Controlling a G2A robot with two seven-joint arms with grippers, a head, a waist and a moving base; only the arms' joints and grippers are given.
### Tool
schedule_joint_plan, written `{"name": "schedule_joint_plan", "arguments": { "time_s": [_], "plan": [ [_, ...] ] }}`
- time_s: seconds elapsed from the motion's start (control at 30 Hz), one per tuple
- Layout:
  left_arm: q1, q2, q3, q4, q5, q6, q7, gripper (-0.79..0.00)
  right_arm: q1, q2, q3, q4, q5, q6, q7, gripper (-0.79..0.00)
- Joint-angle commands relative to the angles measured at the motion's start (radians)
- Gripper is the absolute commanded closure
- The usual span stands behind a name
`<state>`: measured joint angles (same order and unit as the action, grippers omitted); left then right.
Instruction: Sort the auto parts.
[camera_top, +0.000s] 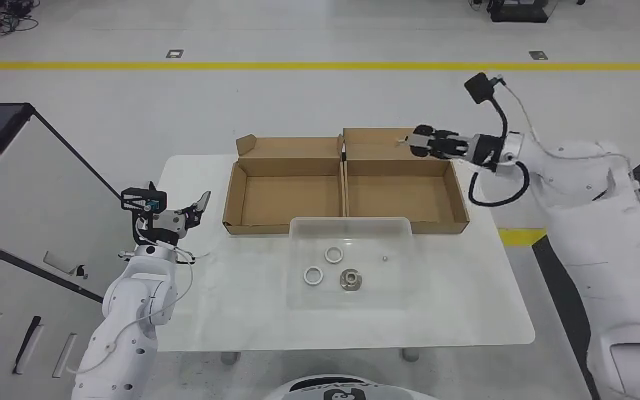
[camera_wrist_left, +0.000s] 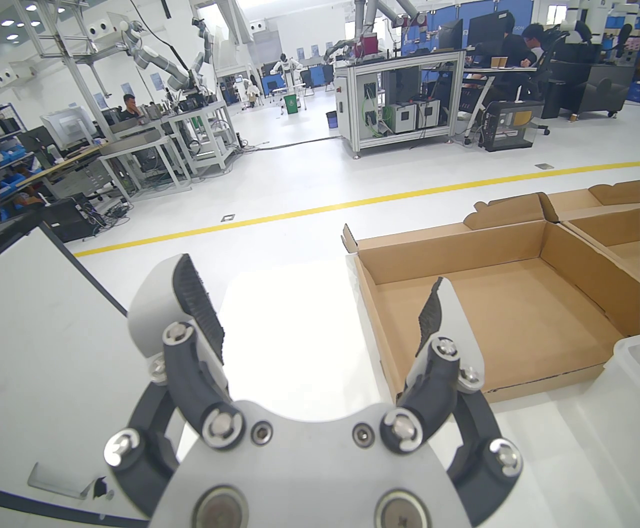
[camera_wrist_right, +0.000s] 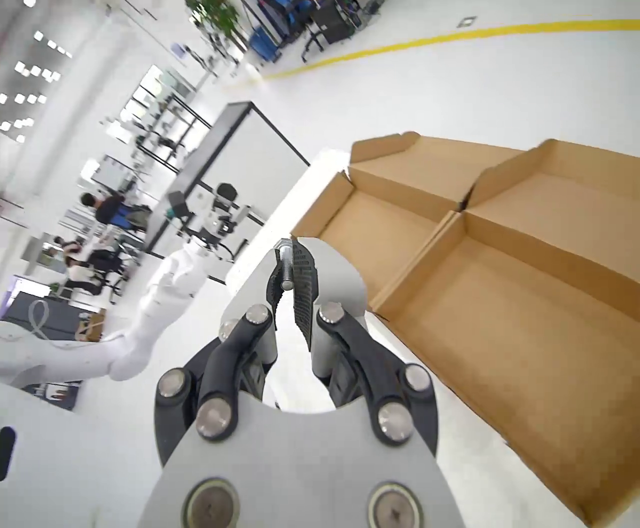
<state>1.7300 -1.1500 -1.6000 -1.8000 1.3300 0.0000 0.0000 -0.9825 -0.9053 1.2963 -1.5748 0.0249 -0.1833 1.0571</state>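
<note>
Right claw (camera_wrist_right: 292, 280) clamped tight on a threaded bolt (camera_wrist_right: 285, 265), hanging over the far edge of the right cardboard box (camera_top: 400, 198)! Two white rings (camera_top: 334, 254) and a metal hub (camera_top: 349, 279) sit in the clear tray (camera_top: 400, 228) just beside it; left claw (camera_wrist_left: 315, 300) gapes wide, holding nothing, over the bench (camera_top: 470, 290) beside the left cardboard box (camera_wrist_left: 500, 300)

Floor: a glossy pale grey floor (camera_top: 320, 110) is spreading out across the hall, a straight yellow painted line (camera_top: 300, 66) crossing it.
Furniture: white metal-framed workbenches (camera_wrist_left: 165, 145), an aluminium-framed equipment cabinet (camera_wrist_left: 400, 100) and black office chairs (camera_wrist_left: 555, 55) are standing beyond.
Light: square white ceiling lamps (camera_wrist_right: 42, 75) are shining overhead.
</note>
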Motion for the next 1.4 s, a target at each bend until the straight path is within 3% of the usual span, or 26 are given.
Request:
{"name": "schedule_joint_plan", "arguments": {
  "time_s": [0.0,0.2,0.67,0.83,1.1,1.37],
  "plan": [
    [0.0,0.0,0.0,0.0,0.0,0.0,0.0,-0.785,0.024,-0.002,-0.03,0.004,-0.063,0.014,0.016,0.0],
    [0.0,0.0,0.0,0.0,0.0,0.0,0.0,-0.785,0.084,-0.014,-0.104,0.044,-0.138,0.048,0.018,0.0],
    [0.0,0.0,0.0,0.0,0.0,0.0,0.0,-0.785,0.08,-0.014,-0.108,0.034,-0.159,0.053,0.002,0.0],
    [0.0,0.0,0.0,0.0,0.0,0.0,0.0,-0.785,0.112,-0.017,-0.165,0.019,-0.353,0.194,0.006,0.0],
    [0.0,0.0,0.0,0.0,0.0,0.0,0.0,-0.785,0.204,-0.046,-0.317,0.131,-0.566,0.398,0.082,0.0],
    [0.0,0.0,0.0,0.0,0.0,0.0,0.0,-0.785,0.328,-0.095,-0.458,0.289,-0.699,0.497,0.146,0.0]
  ]
}}
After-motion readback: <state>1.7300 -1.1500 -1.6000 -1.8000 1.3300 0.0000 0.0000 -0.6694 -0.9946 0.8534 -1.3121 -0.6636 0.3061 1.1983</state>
